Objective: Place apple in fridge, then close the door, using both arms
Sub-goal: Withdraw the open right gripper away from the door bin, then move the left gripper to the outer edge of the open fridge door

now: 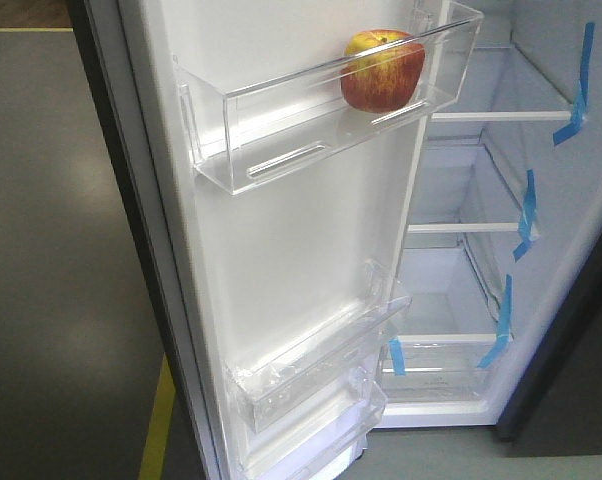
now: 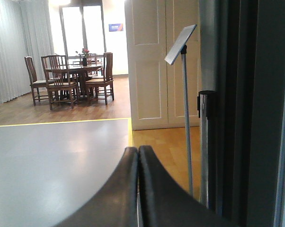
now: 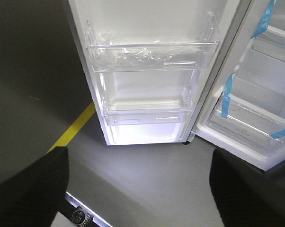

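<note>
Plainly, the apple (image 1: pixel 382 70) sits in the top bin (image 1: pixel 271 135) of the open door (image 1: pixel 291 260). It is at the end of the bin nearest the fridge cabinet (image 1: pixel 451 405), stem dimple upward, resting on the bin floor behind the clear front wall. Lower on the white lining, the middle bin (image 1: pixel 316 370) holds crumpled clear film (image 1: pixel 281 385), and the bottom bin (image 1: pixel 321 430) hangs just beneath it. Inside the cabinet, white shelves (image 1: pixel 496 116) are stacked one above another, with strips of blue tape (image 1: pixel 579 85) at their right ends. The right wrist view also shows a clear drawer (image 3: pixel 246 120) at the cabinet's foot, taped as well.

The left gripper (image 2: pixel 138 150) has its two black fingers (image 2: pixel 119 189) pressed together along their length, with nothing between them. They point out over the grey floor (image 2: pixel 52 165) toward a sign stand (image 2: pixel 182 94) and a dining table with chairs (image 2: pixel 71 75) well beyond.

The right gripper (image 3: pixel 138 151) is spread wide. Its fingers (image 3: pixel 33 189) show only at the lower corners of its view, holding and touching nothing. It hangs above the floor before the foot of the door, near a yellow line (image 3: pixel 74 127).
</note>
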`<state>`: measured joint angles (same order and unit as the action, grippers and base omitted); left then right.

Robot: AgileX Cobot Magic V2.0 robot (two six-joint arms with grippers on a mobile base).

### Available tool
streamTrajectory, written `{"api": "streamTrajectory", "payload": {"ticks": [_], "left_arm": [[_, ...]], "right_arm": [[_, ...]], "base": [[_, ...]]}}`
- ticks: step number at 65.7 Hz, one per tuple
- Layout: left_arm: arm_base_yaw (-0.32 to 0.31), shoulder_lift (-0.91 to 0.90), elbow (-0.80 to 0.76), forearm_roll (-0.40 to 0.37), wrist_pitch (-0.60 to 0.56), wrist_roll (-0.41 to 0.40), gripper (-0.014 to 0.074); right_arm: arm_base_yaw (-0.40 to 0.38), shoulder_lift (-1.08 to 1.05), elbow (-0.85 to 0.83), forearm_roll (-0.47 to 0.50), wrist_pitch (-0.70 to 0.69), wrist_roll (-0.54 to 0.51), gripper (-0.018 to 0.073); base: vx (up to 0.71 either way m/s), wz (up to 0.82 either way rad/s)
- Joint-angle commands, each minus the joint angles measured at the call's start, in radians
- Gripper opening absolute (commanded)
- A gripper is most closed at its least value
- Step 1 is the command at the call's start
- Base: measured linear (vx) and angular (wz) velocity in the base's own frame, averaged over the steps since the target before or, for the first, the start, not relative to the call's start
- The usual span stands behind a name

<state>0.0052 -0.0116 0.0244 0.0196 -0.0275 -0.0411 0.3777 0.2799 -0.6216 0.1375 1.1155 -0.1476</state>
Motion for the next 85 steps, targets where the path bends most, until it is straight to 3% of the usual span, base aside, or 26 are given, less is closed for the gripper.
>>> {"api": "streamTrajectory", "payload": {"ticks": [1, 16, 31, 42, 55, 77, 85], "left_arm": [[-0.005, -0.016, 0.028, -0.001, -0.081, -0.018, -0.0006], [-0.005, -0.013, -0.003, -0.001, -0.208, -0.051, -0.0006], [-0.005, 0.058, -0.204, -0.001, -0.13, -0.043, -0.0006], [-0.005, 0.202, -0.402, 0.0, 0.064, -0.038, -0.0006], [-0.005, 0.403, -0.597, 0.001, 0.274, 0.065, -0.0006], [-0.005, 0.771, -0.822, 0.001, 0.705, 0.063, -0.0006], [-0.005, 0.911, -0.855, 0.0, 0.795, 0.059, -0.0006]], "right_arm": [[0.0, 0.01, -0.023, -0.001, -0.05, -0.002, 0.0592], [0.0, 0.01, -0.023, -0.001, -0.05, -0.002, 0.0592], [0.0, 0.01, -0.023, -0.001, -0.05, -0.002, 0.0592], [0.0, 0.01, -0.023, -0.001, -0.05, -0.002, 0.0592], [0.0, 0.01, -0.023, -0.001, -0.05, -0.002, 0.0592], [0.0, 0.01, -0.023, -0.001, -0.05, -0.002, 0.0592], [0.0, 0.01, -0.023, -0.001, -0.05, -0.002, 0.0592]], "base": [[0.0, 0.0], [0.0, 0.0], [0.0, 0.0], [0.0, 0.0], [0.0, 0.0], [0.0, 0.0], [0.0, 0.0]]}}
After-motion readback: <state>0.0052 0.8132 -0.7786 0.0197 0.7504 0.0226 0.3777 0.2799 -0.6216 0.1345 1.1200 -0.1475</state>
